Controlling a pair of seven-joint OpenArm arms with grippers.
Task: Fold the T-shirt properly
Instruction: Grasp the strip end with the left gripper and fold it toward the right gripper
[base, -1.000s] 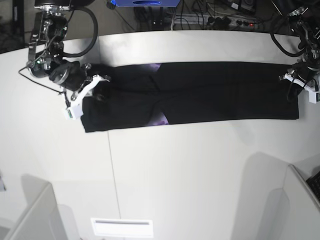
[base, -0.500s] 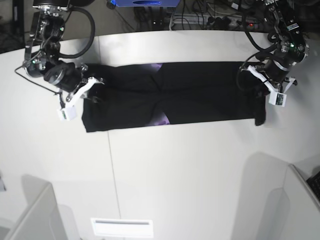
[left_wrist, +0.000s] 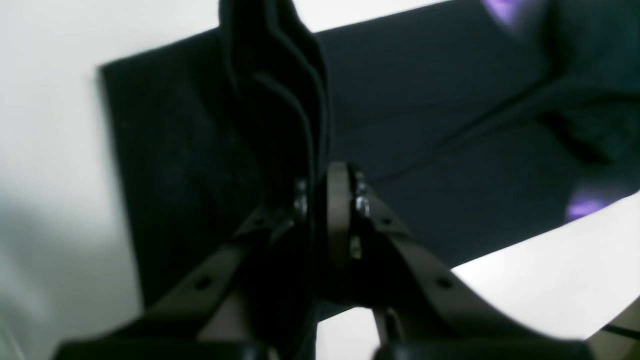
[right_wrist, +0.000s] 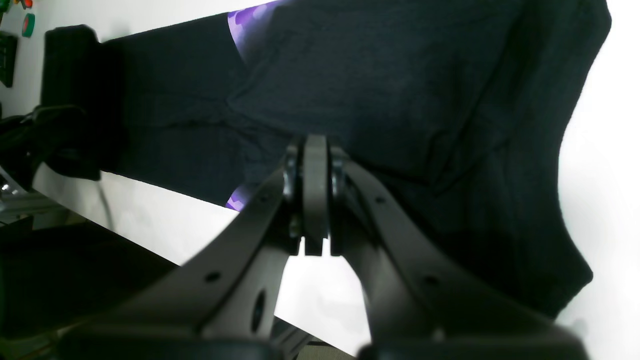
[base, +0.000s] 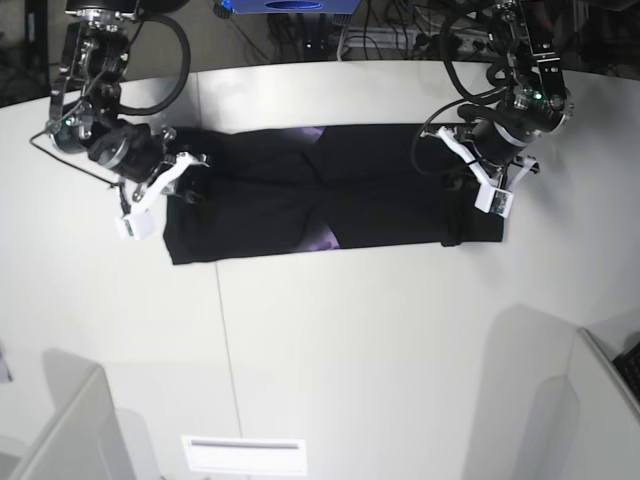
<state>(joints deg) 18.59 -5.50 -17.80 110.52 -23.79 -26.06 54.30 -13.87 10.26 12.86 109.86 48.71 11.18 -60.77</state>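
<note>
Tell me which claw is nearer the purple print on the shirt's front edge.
Right, slightly. The left claw pinches the folded-over shirt end on one side of the purple print; the right claw sits shut at the opposite end.

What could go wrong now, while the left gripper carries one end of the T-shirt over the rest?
1. The left gripper pinches only a few cloth layers of the T-shirt; they might slip out mid-fold.
2. The lifted edge hangs unevenly, so the fold may land crooked.
3. If the right gripper is not pinning the other end firmly, the shirt could drag across the table.
</note>
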